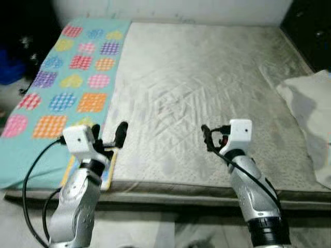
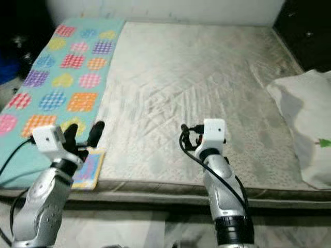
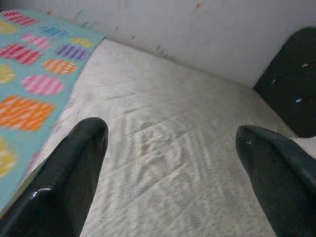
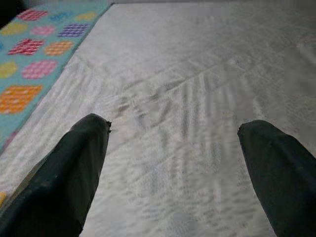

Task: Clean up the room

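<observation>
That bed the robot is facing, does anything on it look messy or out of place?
Yes. The mattress is bare, with creases across its middle. The teal patterned sheet covers just the strip along the robot's left. A white pillow lies askew over the right edge. Both the left gripper and the right gripper are open, holding nothing.

No text, label, brand, number or sign can be read in these pictures. The colourful blanket (image 1: 67, 88) at 10 o'clock on the bed carries only patterned shapes, and the small flat item (image 2: 88, 170) by it is too blurred to read.
</observation>
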Controlling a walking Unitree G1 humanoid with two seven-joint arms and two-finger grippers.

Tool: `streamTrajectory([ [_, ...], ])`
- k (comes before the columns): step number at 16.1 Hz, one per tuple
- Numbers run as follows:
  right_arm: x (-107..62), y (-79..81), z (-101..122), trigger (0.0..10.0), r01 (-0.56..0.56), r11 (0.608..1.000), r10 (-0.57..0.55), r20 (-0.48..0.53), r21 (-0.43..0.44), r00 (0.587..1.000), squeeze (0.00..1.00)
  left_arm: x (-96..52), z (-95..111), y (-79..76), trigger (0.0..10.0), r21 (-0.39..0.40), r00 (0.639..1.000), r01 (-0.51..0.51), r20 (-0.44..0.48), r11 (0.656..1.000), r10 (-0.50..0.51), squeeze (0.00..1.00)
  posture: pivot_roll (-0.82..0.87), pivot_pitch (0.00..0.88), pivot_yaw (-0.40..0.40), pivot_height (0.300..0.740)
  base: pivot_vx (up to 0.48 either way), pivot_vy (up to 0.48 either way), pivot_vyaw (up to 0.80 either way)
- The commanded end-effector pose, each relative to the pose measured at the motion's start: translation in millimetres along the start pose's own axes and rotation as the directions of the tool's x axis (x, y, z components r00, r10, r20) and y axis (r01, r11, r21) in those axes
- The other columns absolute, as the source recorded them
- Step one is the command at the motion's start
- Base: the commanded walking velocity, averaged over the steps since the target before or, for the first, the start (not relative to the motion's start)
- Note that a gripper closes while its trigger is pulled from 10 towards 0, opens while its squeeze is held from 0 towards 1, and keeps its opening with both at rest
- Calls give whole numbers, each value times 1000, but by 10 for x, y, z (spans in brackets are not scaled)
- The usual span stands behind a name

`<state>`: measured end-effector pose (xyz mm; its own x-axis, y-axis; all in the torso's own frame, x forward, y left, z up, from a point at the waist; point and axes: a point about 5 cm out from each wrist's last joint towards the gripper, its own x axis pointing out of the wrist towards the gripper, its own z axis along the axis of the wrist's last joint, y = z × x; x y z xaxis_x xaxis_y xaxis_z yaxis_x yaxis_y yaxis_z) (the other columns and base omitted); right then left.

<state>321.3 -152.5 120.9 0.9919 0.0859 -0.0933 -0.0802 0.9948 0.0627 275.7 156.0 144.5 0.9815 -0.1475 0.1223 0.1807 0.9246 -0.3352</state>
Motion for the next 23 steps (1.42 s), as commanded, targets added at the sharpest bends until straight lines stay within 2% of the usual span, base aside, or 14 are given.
streamTrajectory([
  [1,-27,-103,-40,10000,31,1000,-31,-15,-6,999,0,0,-52,-21,10000,8,999,-15,-32,1000,15,0,5,136,7,740,0,0,0],
  [6,-38,-133,-74,10000,37,999,-38,-25,-15,999,0,1,-91,16,10000,16,996,-67,-49,998,68,0,5,133,7,740,0,0,0],
  [16,-113,-182,-67,10000,62,998,-62,-11,-22,998,0,-21,-122,42,10000,-20,995,-83,-66,996,81,0,8,110,6,740,0,0,-784],
  [20,-162,-142,-93,10000,51,998,-52,-10,-29,999,0,-23,-149,23,10000,-31,995,-72,-73,997,69,0,8,99,9,740,0,142,0],
  [23,-138,-147,-54,10000,57,998,-57,6,-35,998,0,-7,-140,22,10000,-34,995,-66,-73,997,63,0,2,107,18,740,0,328,0],
])
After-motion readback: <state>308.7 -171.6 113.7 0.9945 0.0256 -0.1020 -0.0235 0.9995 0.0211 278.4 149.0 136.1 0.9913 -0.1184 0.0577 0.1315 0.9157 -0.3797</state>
